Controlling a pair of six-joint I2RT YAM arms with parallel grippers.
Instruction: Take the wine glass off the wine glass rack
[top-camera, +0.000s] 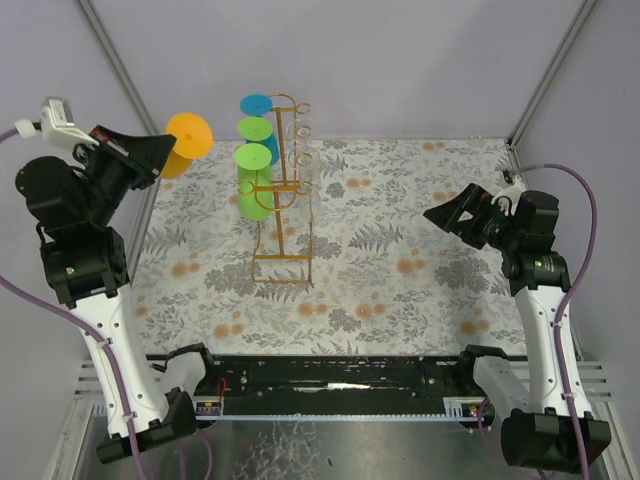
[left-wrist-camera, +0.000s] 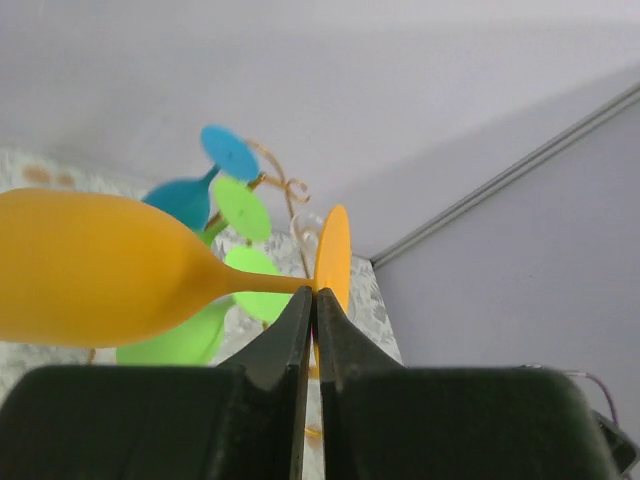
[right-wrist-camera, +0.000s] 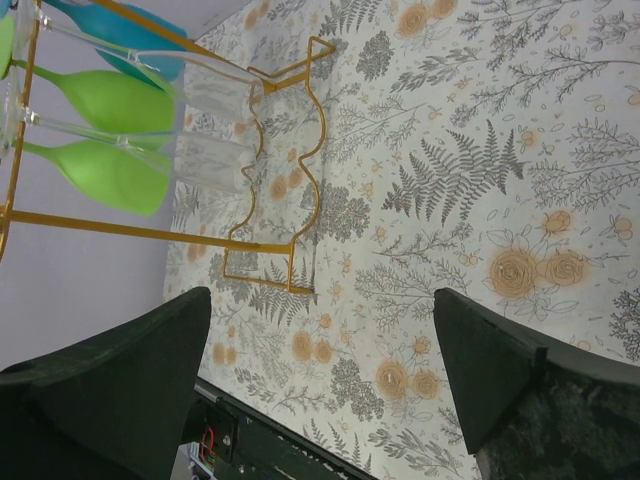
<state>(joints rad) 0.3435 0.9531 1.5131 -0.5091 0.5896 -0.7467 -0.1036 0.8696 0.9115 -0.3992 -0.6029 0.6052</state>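
My left gripper (top-camera: 160, 152) is shut on the stem of an orange wine glass (top-camera: 186, 141) and holds it in the air at the far left, apart from the gold wire rack (top-camera: 282, 205). In the left wrist view my left gripper (left-wrist-camera: 312, 296) pinches the stem between the orange bowl (left-wrist-camera: 90, 265) and foot. A blue glass (top-camera: 258, 125), two green glasses (top-camera: 252, 180) and clear glasses (right-wrist-camera: 205, 160) hang on the rack. My right gripper (top-camera: 440, 216) is open and empty, right of the rack, above the table.
The flowered tablecloth (top-camera: 400, 250) covers the table. Lilac walls with metal corner posts (top-camera: 120, 70) close in the back and sides. A black rail (top-camera: 330, 375) runs along the near edge between the arm bases.
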